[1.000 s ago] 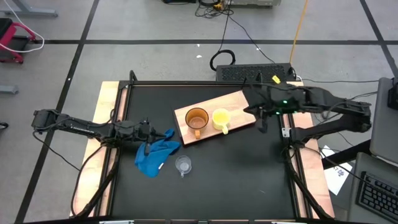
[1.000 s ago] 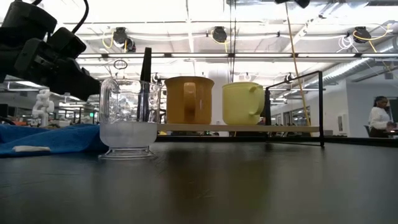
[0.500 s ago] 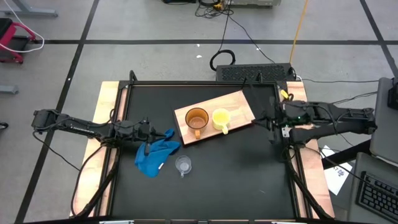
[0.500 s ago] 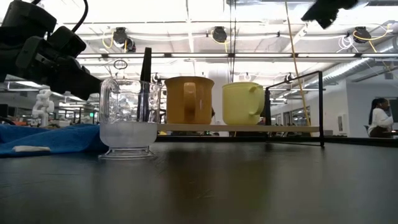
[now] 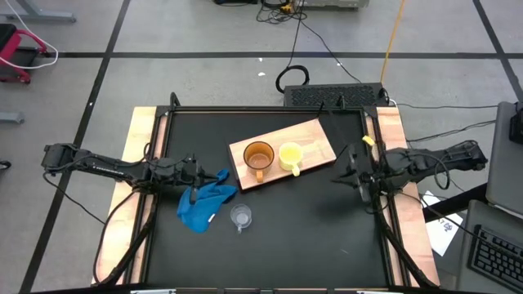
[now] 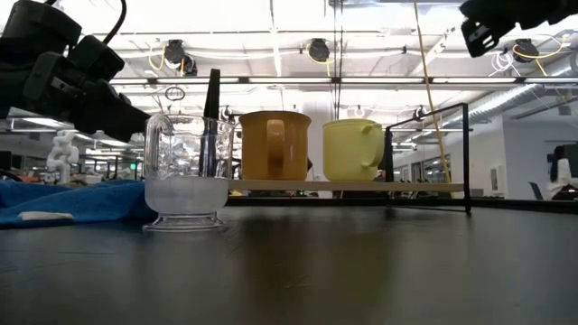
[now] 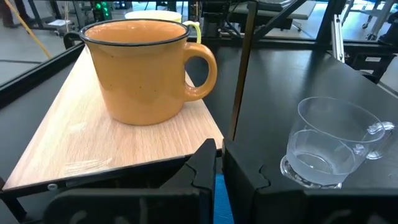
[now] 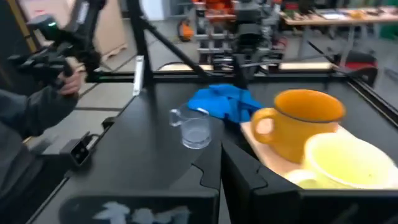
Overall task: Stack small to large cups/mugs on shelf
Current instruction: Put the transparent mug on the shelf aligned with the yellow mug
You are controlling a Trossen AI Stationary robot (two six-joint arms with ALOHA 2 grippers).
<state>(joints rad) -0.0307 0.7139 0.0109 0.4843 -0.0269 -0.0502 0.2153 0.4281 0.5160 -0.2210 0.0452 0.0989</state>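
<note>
We see the clear cup (image 5: 240, 216) off the shelf (image 5: 319, 135), nearer our left tool (image 5: 194, 173), pinched shut and empty; right tool (image 5: 343, 169), also shut and empty, is moving toward the front, right of the mugs.

Overhead camera looks straight down on the whole table (image 5: 270, 237); low camera sits at tabletop level facing 12 o'clock into the room; both wrist cameras peer close past their own claws, all four views sharing the orange-brown mug (image 5: 258, 156) on the shelf (image 5: 315, 135).
</note>
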